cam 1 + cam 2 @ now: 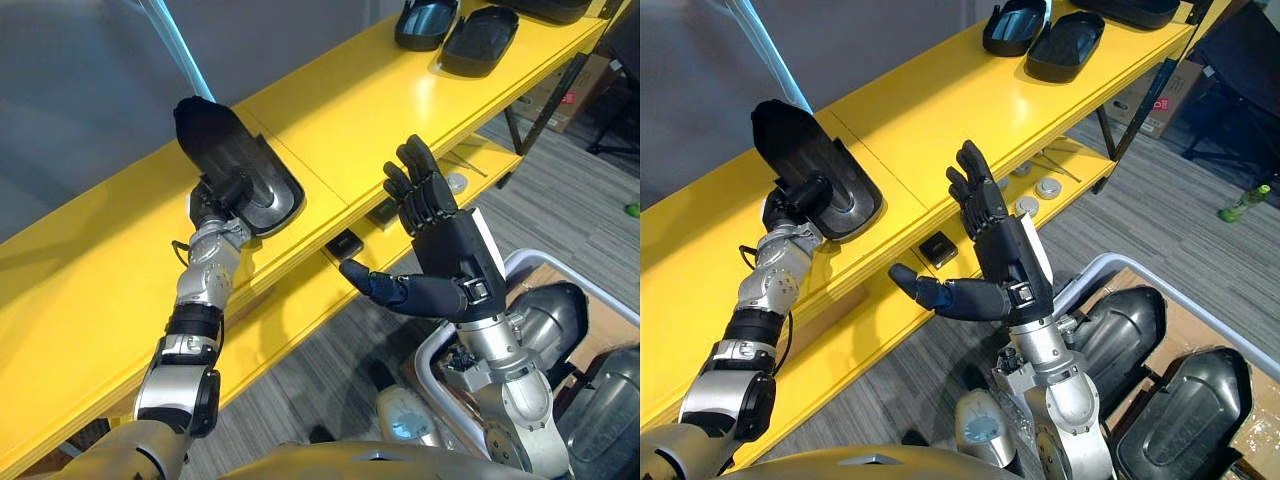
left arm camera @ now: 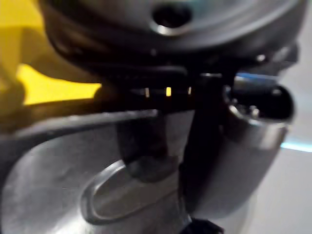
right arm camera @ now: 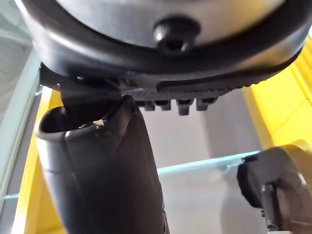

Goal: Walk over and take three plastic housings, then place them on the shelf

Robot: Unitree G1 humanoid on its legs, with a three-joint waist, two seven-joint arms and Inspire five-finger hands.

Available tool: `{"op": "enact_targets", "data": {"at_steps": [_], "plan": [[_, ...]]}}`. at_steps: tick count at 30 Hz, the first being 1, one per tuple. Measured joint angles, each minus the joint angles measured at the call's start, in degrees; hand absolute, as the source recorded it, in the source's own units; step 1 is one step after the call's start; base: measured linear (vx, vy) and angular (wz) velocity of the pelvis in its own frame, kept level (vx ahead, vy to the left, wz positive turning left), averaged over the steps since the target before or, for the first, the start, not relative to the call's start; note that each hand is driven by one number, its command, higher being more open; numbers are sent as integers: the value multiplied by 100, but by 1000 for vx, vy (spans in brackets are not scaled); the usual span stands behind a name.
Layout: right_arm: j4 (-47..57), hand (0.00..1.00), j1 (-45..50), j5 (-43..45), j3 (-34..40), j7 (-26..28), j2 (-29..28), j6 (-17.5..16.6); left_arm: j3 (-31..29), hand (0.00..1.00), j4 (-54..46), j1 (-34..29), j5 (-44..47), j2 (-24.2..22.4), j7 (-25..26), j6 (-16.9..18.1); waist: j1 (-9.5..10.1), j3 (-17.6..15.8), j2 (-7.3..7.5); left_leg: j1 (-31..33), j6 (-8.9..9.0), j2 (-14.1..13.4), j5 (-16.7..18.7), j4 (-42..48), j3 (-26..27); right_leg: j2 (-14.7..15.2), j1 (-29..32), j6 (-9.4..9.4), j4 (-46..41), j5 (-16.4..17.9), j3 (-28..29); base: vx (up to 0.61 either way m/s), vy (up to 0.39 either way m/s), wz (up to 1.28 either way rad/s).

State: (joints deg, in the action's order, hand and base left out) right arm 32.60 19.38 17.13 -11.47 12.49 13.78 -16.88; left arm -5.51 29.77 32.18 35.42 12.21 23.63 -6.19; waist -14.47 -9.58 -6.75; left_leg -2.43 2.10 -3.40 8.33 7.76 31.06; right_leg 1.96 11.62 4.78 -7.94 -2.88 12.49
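Observation:
A black plastic housing lies tilted on the yellow top shelf, hollow side up, its far end raised toward the grey wall. My left hand grips its near rim with curled fingers. In the left wrist view the housing's grey inner face sits right against the hand. My right hand is raised in front of the shelf edge with straight fingers and thumb spread, holding nothing. Two more black housings lie side by side at the far right of the same shelf.
A lower yellow shelf carries a small black box and some round discs. At lower right, a white-framed cart holds more black housings. Grey floor lies beyond, with a green bottle.

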Motion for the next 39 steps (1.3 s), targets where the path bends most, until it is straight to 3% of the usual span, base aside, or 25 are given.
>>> {"op": "enact_targets", "data": {"at_steps": [13, 24, 29, 34, 39], "plan": [[1, 100, 8, -1, -115, -171, -2, 0, 15, 100, 236, 331, -33, 8, 219, -31, -12, -158, 90, 10, -15, -4, -8, 0, -15, 34, -86, 29, 102, -35, -83, -3, -1, 2], [7, 100, 95, -6, -247, -108, -17, 0, 41, 100, 369, 532, -462, 222, 276, -52, -154, -229, 172, 3, -45, -12, -28, -1, -39, 62, -191, 39, 295, -177, -151, 2, 0, 0], [21, 100, 127, -7, -250, -102, -29, 0, 135, 100, 325, 558, -824, 268, 54, -350, -143, -225, 167, -49, -53, -11, -39, -2, -168, 84, -289, 25, 338, -196, -256, 37, 9, 11], [28, 100, 181, -10, -253, -117, -30, 44, 243, 100, 285, 549, -1158, 496, -194, -902, -144, -210, 145, -209, -56, 7, -68, -98, -245, 91, -492, 24, 445, -195, -313, 14, 5, 6], [36, 100, 246, -73, -261, -191, -62, 152, 245, 100, 294, 538, -1385, 642, -533, -1324, -153, -121, 28, -265, -58, 15, -95, -159, -338, 104, -597, 23, 523, -197, -412, 3, -4, 8]]}}
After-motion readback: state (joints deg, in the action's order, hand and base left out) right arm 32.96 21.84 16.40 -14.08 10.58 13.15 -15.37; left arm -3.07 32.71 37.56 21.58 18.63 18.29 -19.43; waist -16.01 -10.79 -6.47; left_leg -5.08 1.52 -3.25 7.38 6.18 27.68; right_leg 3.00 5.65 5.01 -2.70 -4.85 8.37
